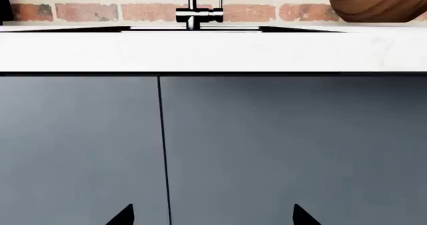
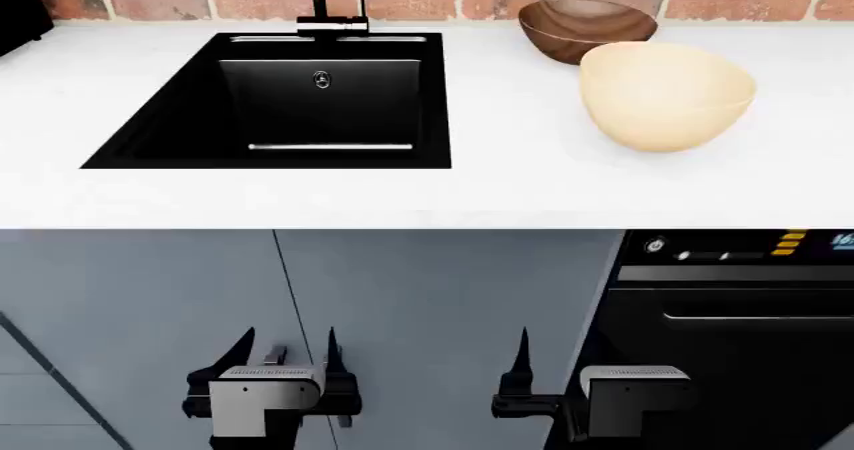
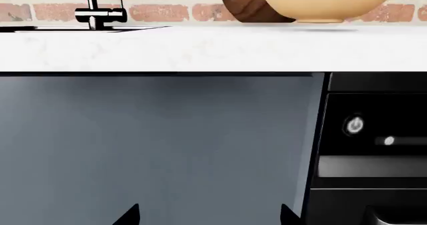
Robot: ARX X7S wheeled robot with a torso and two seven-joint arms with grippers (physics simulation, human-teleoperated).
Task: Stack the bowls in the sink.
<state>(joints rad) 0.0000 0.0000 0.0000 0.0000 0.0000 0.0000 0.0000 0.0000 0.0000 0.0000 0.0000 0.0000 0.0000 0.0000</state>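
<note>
On the white countertop (image 2: 507,190), at about 1 o'clock from the middle of the head view, the two bowls are sitting to the right of the sink (image 2: 274,160), outside the basin. The dark wooden bowl (image 2: 585,28) is standing against the brick wall (image 2: 441,5), mouth facing up, and the cream bowl (image 2: 665,92) is standing just in front of it, at its 5 o'clock, mouth also facing up; whether they are touching I cannot tell. The sink is running with its long axis from left to right, and the black faucet (image 2: 327,15) is rising at its 12 o'clock edge.

Both grippers are hanging low before the grey cabinet doors (image 2: 400,310), well apart from the bowls. The left gripper (image 2: 288,355) is showing its fingers spread apart, holding nothing, below the sink. The right gripper (image 2: 554,370) is beside the oven (image 2: 747,320); in its wrist view the two fingertips (image 3: 127,216) are standing apart.
</note>
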